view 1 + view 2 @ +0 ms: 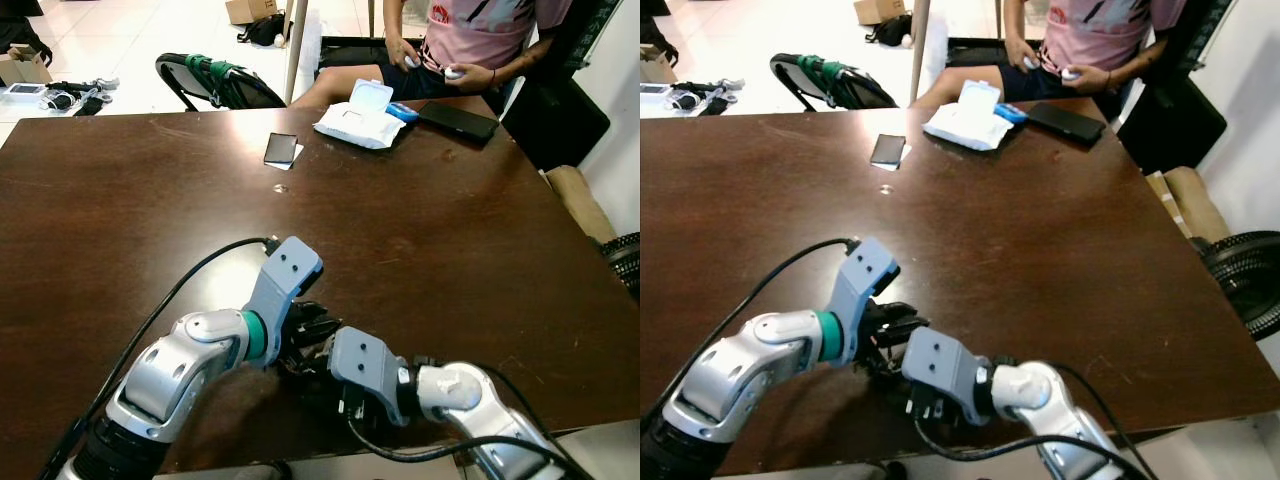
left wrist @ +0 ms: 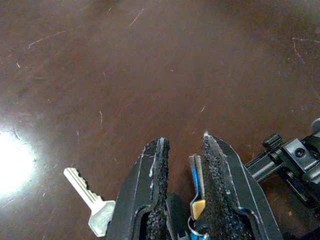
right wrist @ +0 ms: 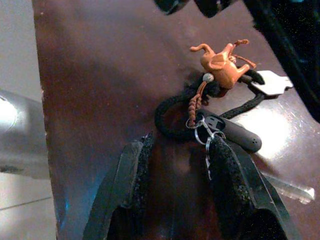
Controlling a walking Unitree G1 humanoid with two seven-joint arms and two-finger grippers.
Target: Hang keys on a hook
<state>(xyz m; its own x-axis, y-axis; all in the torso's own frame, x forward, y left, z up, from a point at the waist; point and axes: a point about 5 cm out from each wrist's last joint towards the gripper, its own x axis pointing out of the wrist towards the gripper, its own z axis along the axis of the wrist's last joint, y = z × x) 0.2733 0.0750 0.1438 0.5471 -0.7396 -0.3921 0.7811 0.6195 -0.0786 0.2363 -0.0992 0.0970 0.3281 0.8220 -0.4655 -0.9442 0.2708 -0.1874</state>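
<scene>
Dark brown tabletop [image 1: 450,230], scratched and glossy, with a phone [image 1: 281,148] lying flat on a white slip toward the far side, and a white wipes pack [image 1: 362,115] with its lid up near the far edge. A black flat case [image 1: 458,119] lies beside the pack, a small blue item between them. A person in a pink shirt [image 1: 480,30] sits behind the far edge; a folded black chair [image 1: 215,82] and cardboard boxes [image 1: 25,65] stand on the tiled floor.
</scene>
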